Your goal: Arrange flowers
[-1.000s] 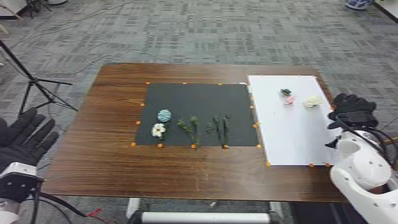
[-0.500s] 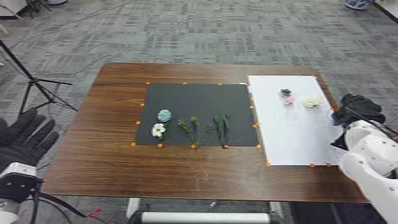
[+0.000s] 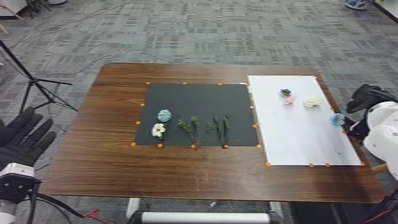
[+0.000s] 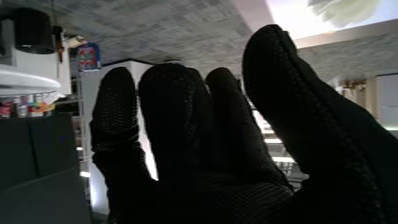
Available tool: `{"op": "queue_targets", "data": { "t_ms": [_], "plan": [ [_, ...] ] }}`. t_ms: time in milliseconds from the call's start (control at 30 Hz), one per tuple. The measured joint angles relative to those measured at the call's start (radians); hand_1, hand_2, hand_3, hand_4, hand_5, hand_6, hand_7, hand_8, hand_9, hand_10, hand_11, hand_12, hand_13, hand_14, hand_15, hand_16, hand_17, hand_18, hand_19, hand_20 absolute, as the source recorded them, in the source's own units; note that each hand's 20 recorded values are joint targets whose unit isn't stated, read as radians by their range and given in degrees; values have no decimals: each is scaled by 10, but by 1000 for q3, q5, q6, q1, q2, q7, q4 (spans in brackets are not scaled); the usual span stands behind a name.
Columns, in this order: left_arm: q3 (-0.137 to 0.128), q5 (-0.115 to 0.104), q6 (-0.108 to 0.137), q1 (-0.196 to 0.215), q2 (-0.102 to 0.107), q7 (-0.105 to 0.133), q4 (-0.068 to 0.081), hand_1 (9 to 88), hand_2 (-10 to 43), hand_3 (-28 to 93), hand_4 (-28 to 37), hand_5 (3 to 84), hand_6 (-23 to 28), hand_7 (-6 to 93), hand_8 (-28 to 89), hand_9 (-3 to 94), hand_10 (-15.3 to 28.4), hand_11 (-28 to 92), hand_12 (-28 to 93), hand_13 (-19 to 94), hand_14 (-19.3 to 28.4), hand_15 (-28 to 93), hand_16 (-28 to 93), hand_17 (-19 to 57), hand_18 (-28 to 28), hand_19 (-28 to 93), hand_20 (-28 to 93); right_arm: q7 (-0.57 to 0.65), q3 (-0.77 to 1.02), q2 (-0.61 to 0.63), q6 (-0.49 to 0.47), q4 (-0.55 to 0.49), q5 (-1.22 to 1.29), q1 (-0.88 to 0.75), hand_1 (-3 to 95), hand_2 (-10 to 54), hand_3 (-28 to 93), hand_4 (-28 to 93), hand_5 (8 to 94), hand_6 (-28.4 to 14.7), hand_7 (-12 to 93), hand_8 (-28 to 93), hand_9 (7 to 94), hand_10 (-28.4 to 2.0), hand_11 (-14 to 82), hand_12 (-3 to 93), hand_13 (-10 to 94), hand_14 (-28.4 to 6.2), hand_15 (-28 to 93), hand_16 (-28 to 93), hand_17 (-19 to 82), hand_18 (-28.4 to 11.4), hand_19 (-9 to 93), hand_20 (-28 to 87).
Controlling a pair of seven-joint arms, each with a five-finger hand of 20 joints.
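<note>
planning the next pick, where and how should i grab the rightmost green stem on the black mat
I'd pinch the stem at its middle, from above, closing across its left and right sides: it is long, thin and lies flat, near to far.

Soft, even light covers the desk (image 3: 133,170); in the right wrist view the fingers (image 4: 171,110) are near-black, unlit silhouettes, with harsh white glare beyond them
</note>
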Motion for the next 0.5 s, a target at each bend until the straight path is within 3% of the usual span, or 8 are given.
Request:
{"op": "queue_targets", "data": {
  "t_ms": [267,500],
  "plan": [
    [4,0,0,3,3,3,-1,243,164,682,-283,370,72,102,-65,303,115,125,138,227,130,214,-7,-34,111,158,128,2,13,-2,-61,24,32,3,492,-95,767,-283,458,-77,86,-111,442,-132,123,86,609,-116,747,294,284,-240,770,374],
    [12,-4,0,4,18,12,-1,242,164,683,-283,370,72,103,-65,303,116,124,138,227,130,213,-7,-34,111,157,128,1,0,-7,-84,44,57,17,494,-95,755,-283,451,-77,86,-111,435,-133,121,86,602,-118,750,287,281,-240,769,374]
  ]
}}
